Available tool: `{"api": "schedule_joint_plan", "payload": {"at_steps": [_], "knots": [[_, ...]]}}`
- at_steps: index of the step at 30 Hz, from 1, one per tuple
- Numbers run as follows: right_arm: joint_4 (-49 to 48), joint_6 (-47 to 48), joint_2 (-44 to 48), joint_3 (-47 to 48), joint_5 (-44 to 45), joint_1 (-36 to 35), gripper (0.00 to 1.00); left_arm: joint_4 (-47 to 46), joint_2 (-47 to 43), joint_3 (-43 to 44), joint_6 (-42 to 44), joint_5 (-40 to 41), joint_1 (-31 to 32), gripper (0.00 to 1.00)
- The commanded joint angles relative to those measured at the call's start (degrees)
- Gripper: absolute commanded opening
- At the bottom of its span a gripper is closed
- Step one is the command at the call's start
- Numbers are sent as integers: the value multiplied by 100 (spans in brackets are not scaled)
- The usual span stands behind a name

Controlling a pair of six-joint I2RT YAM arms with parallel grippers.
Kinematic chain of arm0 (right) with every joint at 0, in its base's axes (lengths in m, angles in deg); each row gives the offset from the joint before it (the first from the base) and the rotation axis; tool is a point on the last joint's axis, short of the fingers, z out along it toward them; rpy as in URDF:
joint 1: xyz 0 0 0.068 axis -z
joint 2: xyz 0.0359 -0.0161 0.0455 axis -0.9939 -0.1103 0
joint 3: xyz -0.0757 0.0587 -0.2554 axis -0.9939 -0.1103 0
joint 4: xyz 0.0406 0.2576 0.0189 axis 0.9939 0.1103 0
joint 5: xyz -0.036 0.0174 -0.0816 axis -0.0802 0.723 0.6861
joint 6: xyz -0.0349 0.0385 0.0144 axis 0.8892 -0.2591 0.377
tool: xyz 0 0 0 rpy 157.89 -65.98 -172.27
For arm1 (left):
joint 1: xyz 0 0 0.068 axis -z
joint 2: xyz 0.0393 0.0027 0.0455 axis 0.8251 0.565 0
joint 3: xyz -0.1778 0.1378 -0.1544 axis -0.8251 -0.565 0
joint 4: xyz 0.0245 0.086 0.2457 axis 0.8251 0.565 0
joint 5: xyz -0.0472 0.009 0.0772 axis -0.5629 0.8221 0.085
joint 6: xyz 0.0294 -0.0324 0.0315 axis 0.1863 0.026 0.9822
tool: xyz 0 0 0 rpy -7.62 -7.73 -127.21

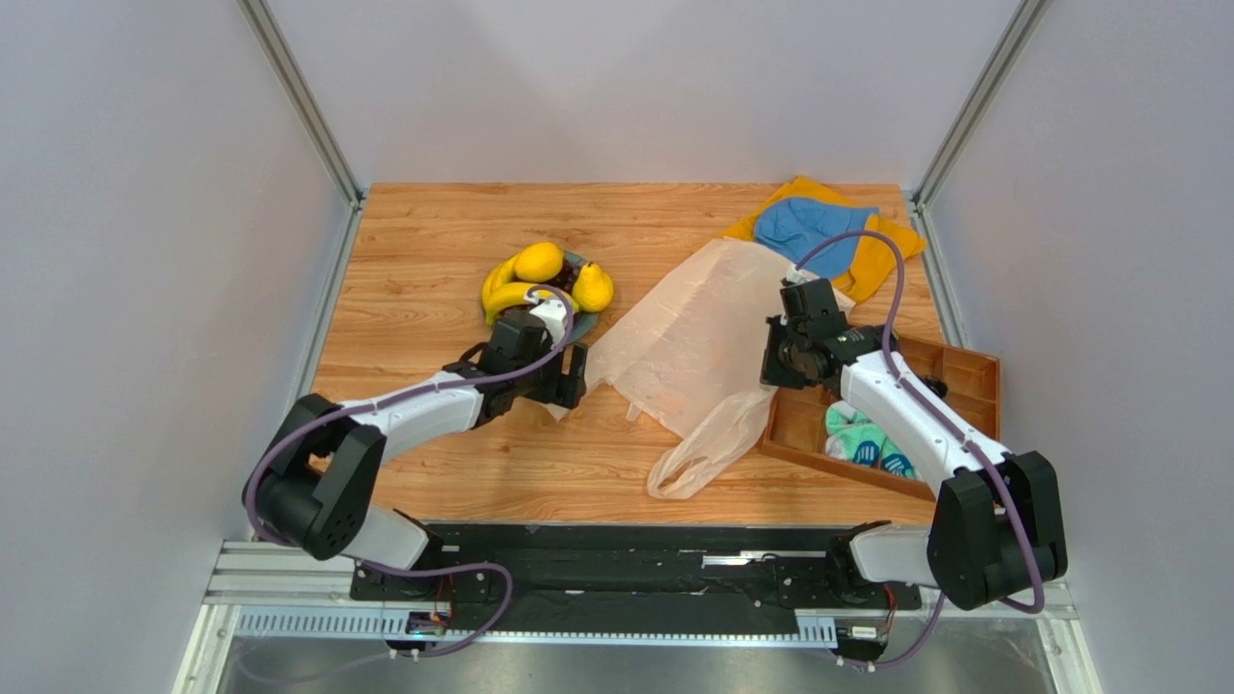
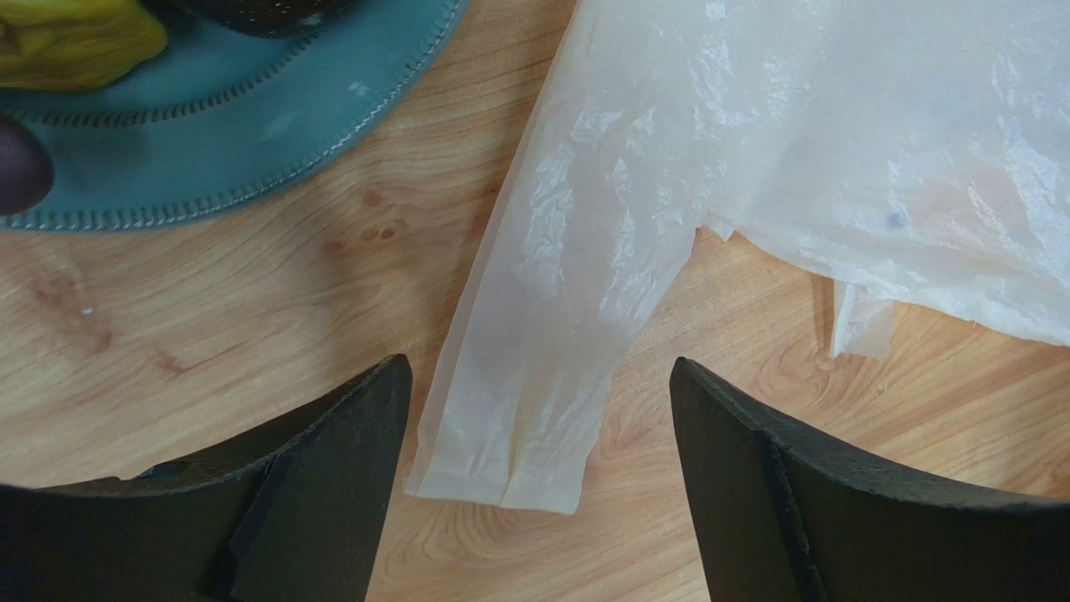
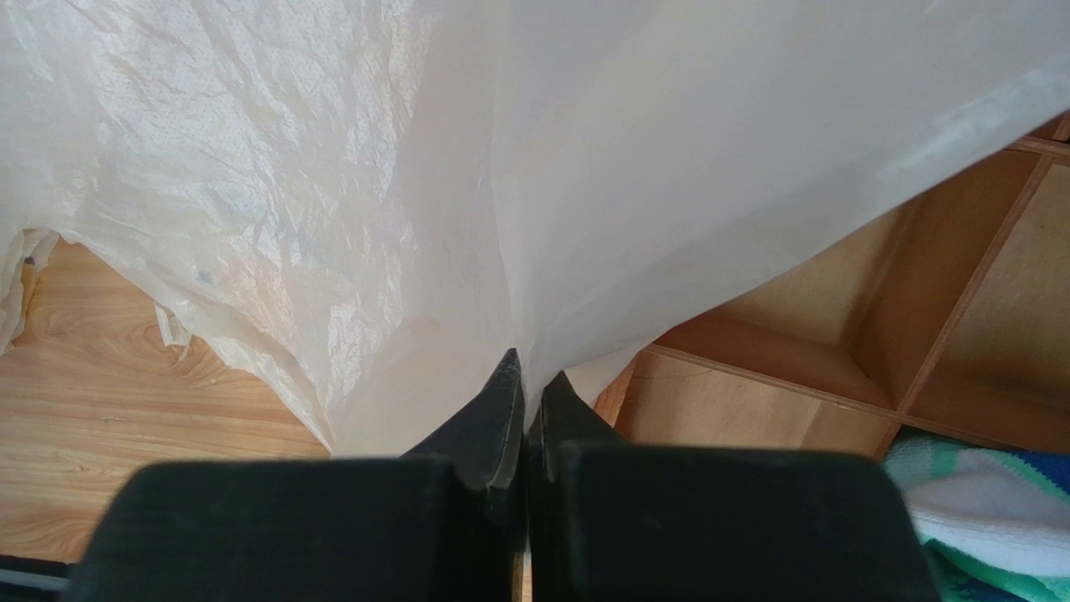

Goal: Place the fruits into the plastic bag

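Note:
The fruits sit in a heap on a grey-blue plate (image 2: 251, 138) at the table's back left: yellow bananas (image 1: 507, 294), roundish yellow fruits (image 1: 539, 260) and a dark round fruit (image 2: 18, 166) at the plate's rim. The plastic bag (image 1: 695, 347) lies crumpled, pale and translucent, in the middle of the table. My left gripper (image 1: 568, 379) is open just above the wood, its fingers either side of one flat handle loop (image 2: 515, 414) without touching it. My right gripper (image 1: 782, 362) is shut on the plastic bag's right edge (image 3: 377, 188), which is lifted off the table.
A wooden compartment tray (image 1: 963, 376) stands at the right, under my right arm, with a green, white and blue cloth (image 1: 866, 441) in it. Orange and blue cloths (image 1: 826, 224) lie at the back right. Grey walls close in both sides.

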Motion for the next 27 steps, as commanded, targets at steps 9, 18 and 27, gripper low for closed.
{"api": "schedule_joint_plan", "payload": {"at_steps": [9,18,27], "knots": [[-49,77,89,-49,-106,40,0,-375,748,507,355,-422,28,69],[153,130,256,92,184,49,0,-147,415,534,321,-808,37,20],[434,235,703,548,808,40,24,777,-464,929,-257,-2108,90,0]]}}
